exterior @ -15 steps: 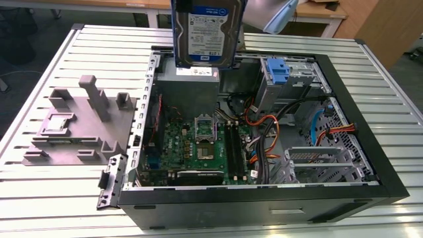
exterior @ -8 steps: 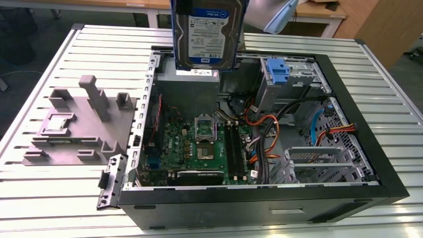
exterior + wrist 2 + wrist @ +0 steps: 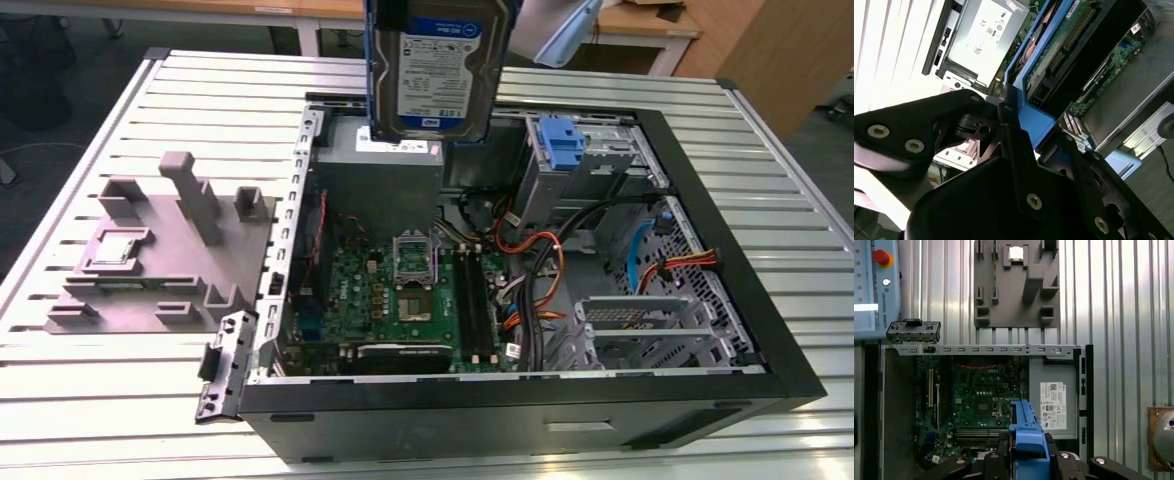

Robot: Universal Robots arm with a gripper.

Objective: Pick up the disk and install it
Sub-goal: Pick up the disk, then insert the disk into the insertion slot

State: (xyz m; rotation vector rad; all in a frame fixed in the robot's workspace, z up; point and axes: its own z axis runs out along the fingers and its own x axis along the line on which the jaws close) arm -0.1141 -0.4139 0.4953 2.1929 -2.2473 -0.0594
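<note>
The disk (image 3: 434, 70), a silver drive with a white-and-blue label in a blue carrier, hangs upright above the back of the open computer case (image 3: 747, 300), over the grey power supply (image 3: 380, 170). In both wrist views my gripper (image 3: 1026, 452) is shut on the carrier's blue edge (image 3: 1026, 435), with black fingers (image 3: 1009, 130) on either side of the blue frame (image 3: 1036, 122). The metal drive bay with its fixed blue bracket (image 3: 561, 140) sits at the case's back corner, toward the exterior view's right of the disk.
A grey holder block (image 3: 160, 250) stands on the slatted metal table (image 3: 107, 400) at the exterior view's left of the case. Inside the case are the green motherboard (image 3: 400, 290), orange and black cables (image 3: 541, 270) and a metal cage (image 3: 641, 330). A black latch strip (image 3: 220, 365) lies by the case's front corner.
</note>
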